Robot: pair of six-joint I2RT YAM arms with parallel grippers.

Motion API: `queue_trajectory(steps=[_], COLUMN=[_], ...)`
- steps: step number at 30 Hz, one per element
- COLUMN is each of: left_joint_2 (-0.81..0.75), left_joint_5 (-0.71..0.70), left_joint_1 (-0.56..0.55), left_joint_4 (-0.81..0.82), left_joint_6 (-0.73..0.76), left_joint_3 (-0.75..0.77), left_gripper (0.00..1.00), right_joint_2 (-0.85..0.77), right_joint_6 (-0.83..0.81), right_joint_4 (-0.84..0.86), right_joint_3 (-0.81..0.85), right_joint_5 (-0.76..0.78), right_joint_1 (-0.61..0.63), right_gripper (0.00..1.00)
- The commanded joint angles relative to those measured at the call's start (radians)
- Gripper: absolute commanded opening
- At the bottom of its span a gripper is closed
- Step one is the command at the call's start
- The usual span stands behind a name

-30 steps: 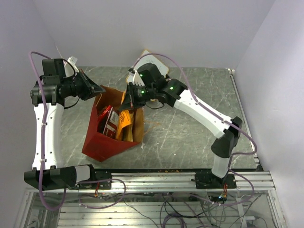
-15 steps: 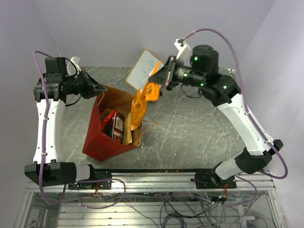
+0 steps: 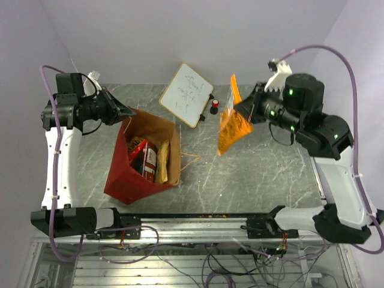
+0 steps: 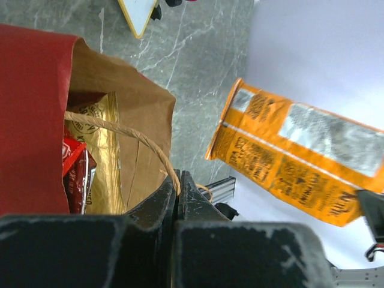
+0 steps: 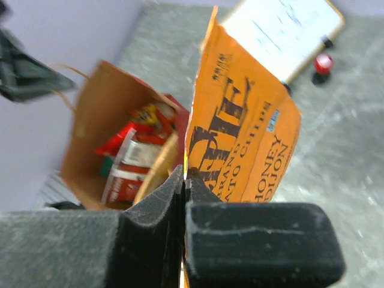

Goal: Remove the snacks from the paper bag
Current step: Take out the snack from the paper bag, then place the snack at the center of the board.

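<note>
The red paper bag [image 3: 129,180] stands open at left of centre, brown inside, with red and yellow-brown snack packets [image 3: 150,161] in it. My left gripper [image 3: 127,111] is shut on the bag's tan loop handle [image 4: 129,132] at its far rim. My right gripper [image 3: 238,110] is shut on the edge of an orange snack packet [image 3: 233,126] and holds it in the air right of the bag. The packet also shows in the left wrist view [image 4: 294,159] and the right wrist view [image 5: 243,138]. The bag's inside shows in the right wrist view [image 5: 102,120].
A tilted white whiteboard [image 3: 187,93] stands at the back centre. A small red-and-black bottle sits just right of it. A metal rail [image 3: 210,225] runs along the table's near edge. Walls close in the back and sides.
My right arm has lifted the orange packet out of the bag and swung it up and to the right. My left gripper has stayed on the handle.
</note>
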Motion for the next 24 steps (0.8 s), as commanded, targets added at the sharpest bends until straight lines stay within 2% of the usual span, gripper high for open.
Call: queue_trajectory(steps=[1,6,13,18,21,24], left_joint_2=[0.026,0.070,0.140,0.169,0.136,0.115], left_joint_5=[-0.006,-0.030,-0.023,-0.023,0.018,0.011], left_joint_1=[0.006,0.006,0.007,0.005,0.004,0.003], left_joint_4=[0.010,-0.006,-0.062,-0.049,0.030,0.030], left_joint_6=[0.004,0.023,0.090,0.094,0.047,0.048], left_joint_3=[0.073,0.176,0.262,0.309,0.232,0.187], left_gripper=[0.07,0.07,0.07,0.07,0.07,0.07], right_joint_2=[-0.117,-0.132,0.003,-0.080,-0.165,-0.239], right_joint_6=[0.002,0.031,0.152,0.175,0.179,0.164], right_joint_4=[0.001,0.194,0.411,0.379,0.336,0.266], right_joint_3=[-0.264,-0.548,-0.553,-0.732,-0.903,-1.043], right_joint_5=[0.155,0.038,-0.177,-0.072,-0.122,-0.114], right_joint_1=[-0.003,-0.003,-0.003,-0.034,-0.132,-0.237], right_gripper=[0.00,0.00,0.00,0.00,0.00,0.00])
